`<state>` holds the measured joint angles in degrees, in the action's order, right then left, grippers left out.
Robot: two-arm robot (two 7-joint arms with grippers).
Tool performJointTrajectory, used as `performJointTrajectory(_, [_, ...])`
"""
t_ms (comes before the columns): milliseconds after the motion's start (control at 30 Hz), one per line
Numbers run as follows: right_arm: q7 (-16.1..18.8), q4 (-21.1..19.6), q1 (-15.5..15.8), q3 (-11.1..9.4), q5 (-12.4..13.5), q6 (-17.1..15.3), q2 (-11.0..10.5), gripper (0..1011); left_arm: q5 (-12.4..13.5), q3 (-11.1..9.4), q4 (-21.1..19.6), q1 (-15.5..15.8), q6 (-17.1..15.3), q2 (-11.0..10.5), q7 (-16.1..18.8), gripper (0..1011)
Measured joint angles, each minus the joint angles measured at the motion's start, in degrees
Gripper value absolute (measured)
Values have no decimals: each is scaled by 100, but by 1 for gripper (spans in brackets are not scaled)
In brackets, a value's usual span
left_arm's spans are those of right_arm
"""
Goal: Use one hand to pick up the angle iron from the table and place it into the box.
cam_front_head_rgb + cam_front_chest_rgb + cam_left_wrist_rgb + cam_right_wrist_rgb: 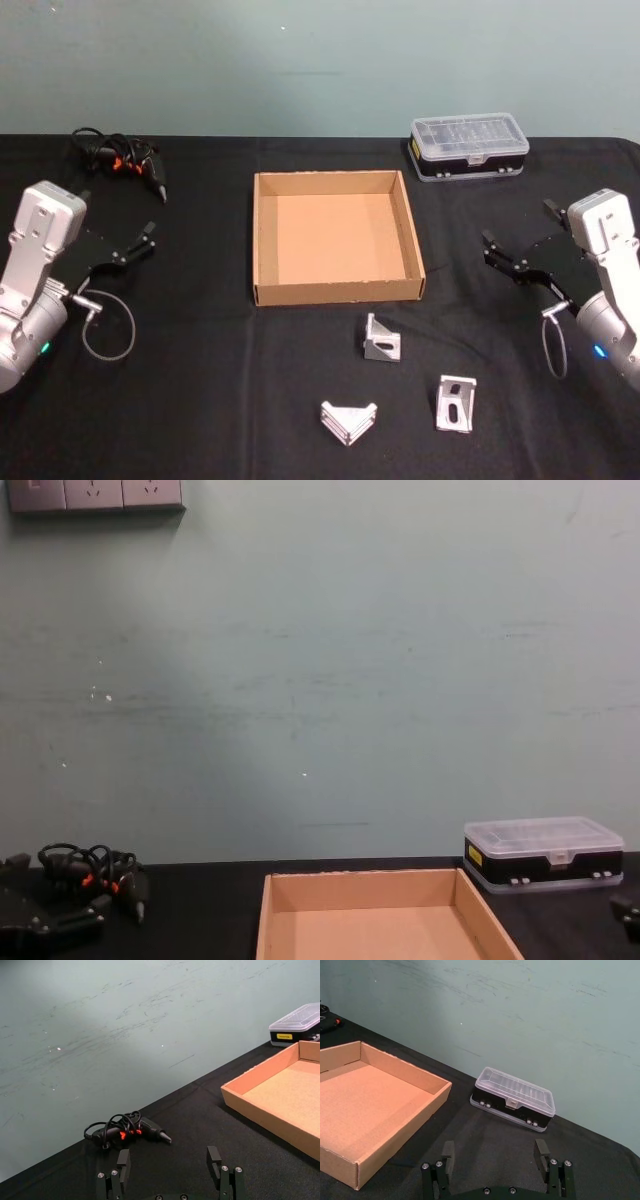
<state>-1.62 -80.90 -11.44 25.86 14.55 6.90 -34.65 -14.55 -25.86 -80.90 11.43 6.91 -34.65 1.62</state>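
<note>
Currently, head view: angle iron [381,339] on surface [200,400], just before empty box [335,292]; more angle irons [348,420] nearer. Left wrist view: left gripper [168,1157], fingers apart. Right wrist view: right gripper [494,1149], fingers apart; advisable to straddle one flange squarely. Chest view: box open-topped.

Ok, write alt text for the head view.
Three angle irons lie on a black table in front of a cardboard box. The left pincer and right pincer hover open at either side; a clear-lidded plastic case and a cable bundle sit behind.
</note>
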Motion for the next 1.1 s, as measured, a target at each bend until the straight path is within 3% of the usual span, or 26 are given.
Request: performJointTrajectory(1100, [0,0,0,0,0,0,0,1004,0,0,0,0,0,0,0,1000])
